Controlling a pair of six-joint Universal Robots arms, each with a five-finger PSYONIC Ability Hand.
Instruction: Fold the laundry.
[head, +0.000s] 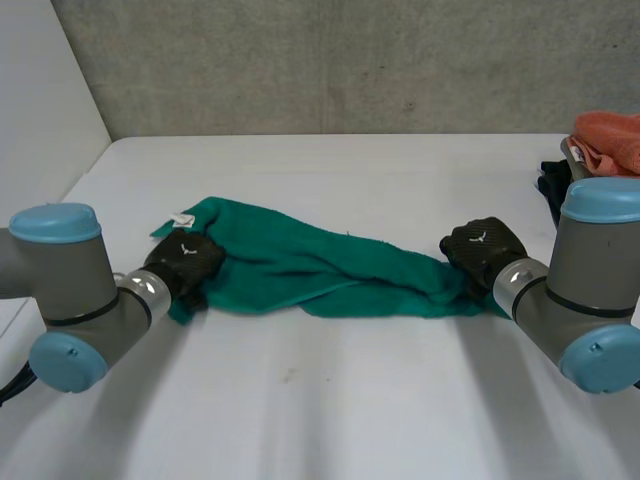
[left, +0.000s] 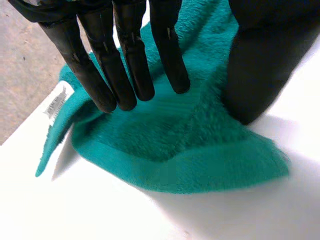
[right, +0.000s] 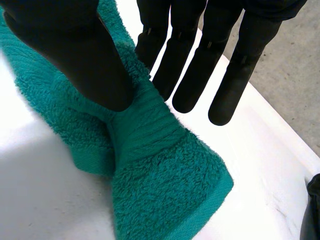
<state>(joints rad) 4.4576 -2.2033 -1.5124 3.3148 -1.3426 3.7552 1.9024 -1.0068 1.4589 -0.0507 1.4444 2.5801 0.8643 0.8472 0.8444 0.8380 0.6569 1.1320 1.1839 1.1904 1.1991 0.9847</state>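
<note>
A green towel (head: 320, 265) lies stretched and loosely twisted across the middle of the white bench (head: 330, 400), with one robot hand at each end. The left hand (head: 185, 262) rests on the end bearing a white label (left: 56, 102), its fingers (left: 125, 75) straight and close together with their tips on the cloth, and its thumb (left: 260, 65) set down apart from them. The right hand (head: 483, 248) presses its thumb (right: 75, 55) on the bunched opposite end, with its fingers (right: 192, 75) straight and slightly spread above the bench beside the towel. An orange cloth (head: 612, 140) sits at the far right edge.
</note>
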